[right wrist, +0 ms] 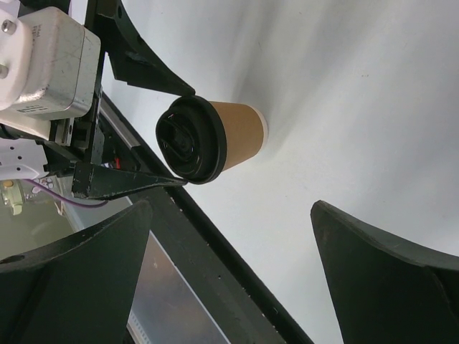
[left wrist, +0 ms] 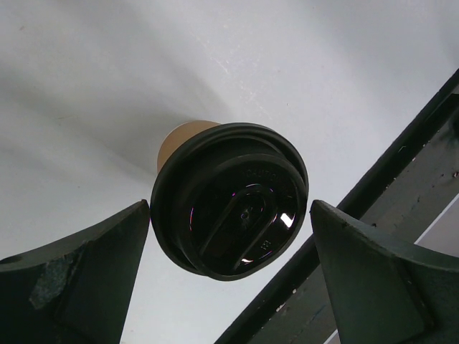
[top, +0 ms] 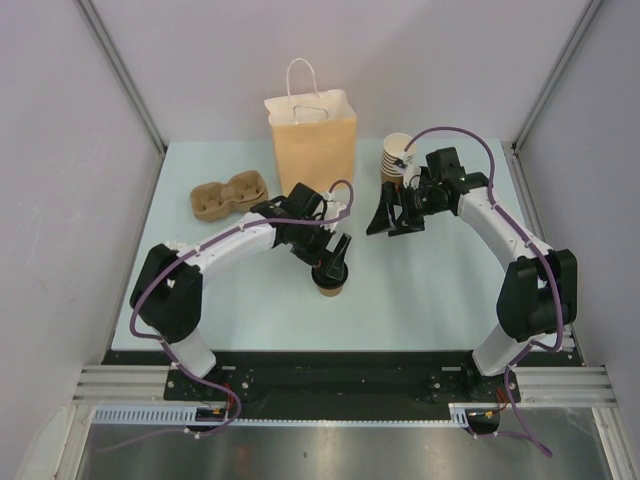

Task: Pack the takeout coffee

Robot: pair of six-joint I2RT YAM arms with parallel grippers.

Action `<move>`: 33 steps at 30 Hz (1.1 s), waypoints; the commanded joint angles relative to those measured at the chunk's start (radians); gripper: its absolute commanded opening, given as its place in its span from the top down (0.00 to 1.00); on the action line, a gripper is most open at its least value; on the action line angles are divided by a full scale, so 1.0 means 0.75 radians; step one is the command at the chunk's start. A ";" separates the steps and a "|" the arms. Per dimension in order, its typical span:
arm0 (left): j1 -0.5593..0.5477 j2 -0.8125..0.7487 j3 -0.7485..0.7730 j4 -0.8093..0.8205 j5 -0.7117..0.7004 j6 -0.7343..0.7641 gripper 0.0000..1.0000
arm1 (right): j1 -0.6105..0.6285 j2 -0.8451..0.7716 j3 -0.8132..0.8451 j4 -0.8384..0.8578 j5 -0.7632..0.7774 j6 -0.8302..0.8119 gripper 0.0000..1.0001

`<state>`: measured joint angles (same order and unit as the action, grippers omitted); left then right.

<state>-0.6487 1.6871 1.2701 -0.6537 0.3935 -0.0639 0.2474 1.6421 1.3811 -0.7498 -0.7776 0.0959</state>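
The takeout coffee (top: 331, 282), a small brown paper cup with a black lid, stands on the table near the front middle. My left gripper (top: 331, 260) is open around its lid. In the left wrist view the lid (left wrist: 229, 201) fills the space between the two fingers (left wrist: 86, 279), with thin gaps on both sides. My right gripper (top: 390, 218) is open and empty, up and to the right of the cup. Its wrist view shows the cup (right wrist: 215, 136) and the left gripper's fingers (right wrist: 122, 183) on either side of the lid. The brown paper bag (top: 312, 140) stands upright at the back middle.
A stack of lidless tan paper cups (top: 397, 158) stands right of the bag, close to my right arm. A brown moulded cup carrier (top: 227, 195) lies left of the bag. The table's dark front edge (right wrist: 237, 265) runs in front of the cup.
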 commanded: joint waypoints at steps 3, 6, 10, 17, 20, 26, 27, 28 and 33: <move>-0.010 0.002 0.004 0.045 -0.024 -0.017 0.00 | 0.012 0.003 0.001 0.014 -0.029 -0.015 0.00; -0.017 0.002 0.000 0.047 -0.036 -0.017 0.00 | 0.008 0.003 0.001 0.016 -0.029 -0.015 0.00; -0.025 0.011 0.004 0.049 -0.073 -0.011 0.02 | 0.010 0.007 0.001 0.016 -0.019 -0.015 0.00; -0.037 0.021 0.004 0.045 -0.118 0.001 0.07 | 0.010 0.015 -0.001 0.020 -0.008 -0.020 0.00; -0.037 0.021 -0.008 0.049 -0.124 0.001 0.14 | 0.010 0.017 0.001 0.020 -0.006 -0.020 0.00; -0.035 0.017 0.027 -0.004 -0.134 0.028 0.29 | 0.008 0.013 0.001 0.016 0.006 -0.022 0.00; -0.031 0.003 0.031 -0.016 -0.134 0.040 0.32 | 0.006 0.011 0.001 0.014 0.008 -0.024 0.00; -0.019 -0.008 0.035 -0.030 -0.128 0.062 0.35 | 0.002 0.009 -0.001 0.014 0.012 -0.024 0.00; 0.112 -0.065 0.065 -0.167 -0.089 0.146 0.51 | -0.009 0.001 -0.001 0.012 0.018 -0.022 0.00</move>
<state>-0.6540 1.6909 1.2751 -0.6716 0.3363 -0.0326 0.2478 1.6524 1.3804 -0.7498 -0.7734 0.0937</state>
